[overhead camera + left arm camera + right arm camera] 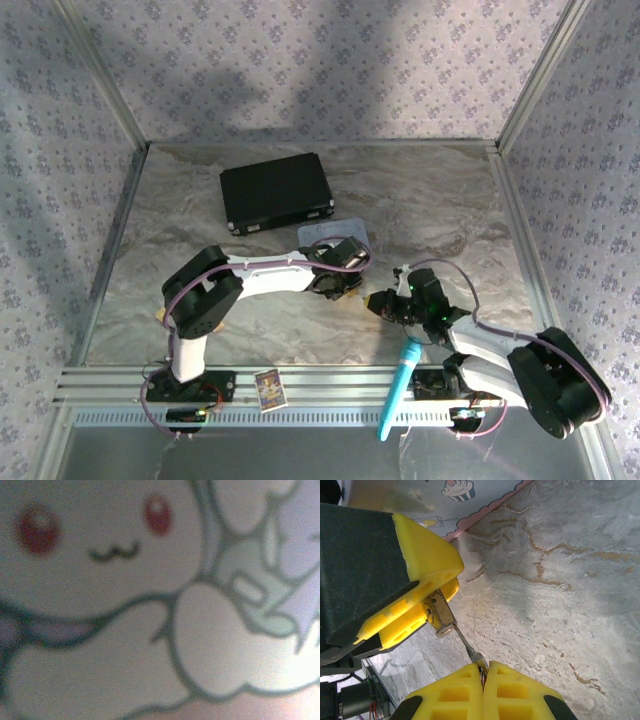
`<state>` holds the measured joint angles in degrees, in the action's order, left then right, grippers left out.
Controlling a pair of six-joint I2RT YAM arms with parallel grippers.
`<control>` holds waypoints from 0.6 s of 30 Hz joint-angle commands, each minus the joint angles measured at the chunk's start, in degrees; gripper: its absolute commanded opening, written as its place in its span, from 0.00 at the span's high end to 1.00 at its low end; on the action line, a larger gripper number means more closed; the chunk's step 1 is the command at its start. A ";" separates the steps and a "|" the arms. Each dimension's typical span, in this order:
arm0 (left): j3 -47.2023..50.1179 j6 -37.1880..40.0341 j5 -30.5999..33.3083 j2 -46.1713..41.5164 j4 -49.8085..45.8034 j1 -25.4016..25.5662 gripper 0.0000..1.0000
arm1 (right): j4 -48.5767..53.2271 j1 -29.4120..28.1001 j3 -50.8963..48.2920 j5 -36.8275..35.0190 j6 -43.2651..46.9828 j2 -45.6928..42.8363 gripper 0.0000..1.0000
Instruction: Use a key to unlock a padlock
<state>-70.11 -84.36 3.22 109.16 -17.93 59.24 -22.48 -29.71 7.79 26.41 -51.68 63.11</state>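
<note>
top: even light, soft shadows on wall (330, 70) | left wrist: heavily blurred | right wrist: sharp, bright

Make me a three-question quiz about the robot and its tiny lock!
1. Where is the black case?
A) on the far part of the table
B) on the near rail
C) in a hand

2. What colour are the right hand's fingers?
A) red
B) yellow
C) green

3. What is the right hand doing?
A) standing wide open
B) lifting the case
C) pinching the key

Answers:
1 A: the top view shows the case lying on the table beyond both arms.
2 B: the right wrist view shows them bright yellow.
3 C: its fingers are shut on the key, whose tip meets the padlock gripped by the left hand.
</note>
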 commanded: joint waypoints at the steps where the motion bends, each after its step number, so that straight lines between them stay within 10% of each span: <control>1: 1.86 -5.32 -1.39 -0.04 -4.18 -1.10 0.91 | -1.78 -0.74 1.70 1.17 0.52 0.93 1.00; 18: 3.57 -7.07 -4.90 -0.55 -0.18 -1.16 0.91 | -6.81 -0.13 3.71 0.53 -0.96 6.31 1.00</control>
<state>-68.90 -85.19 2.81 108.62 -15.79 58.48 -25.69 -29.98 9.61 27.24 -51.90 68.69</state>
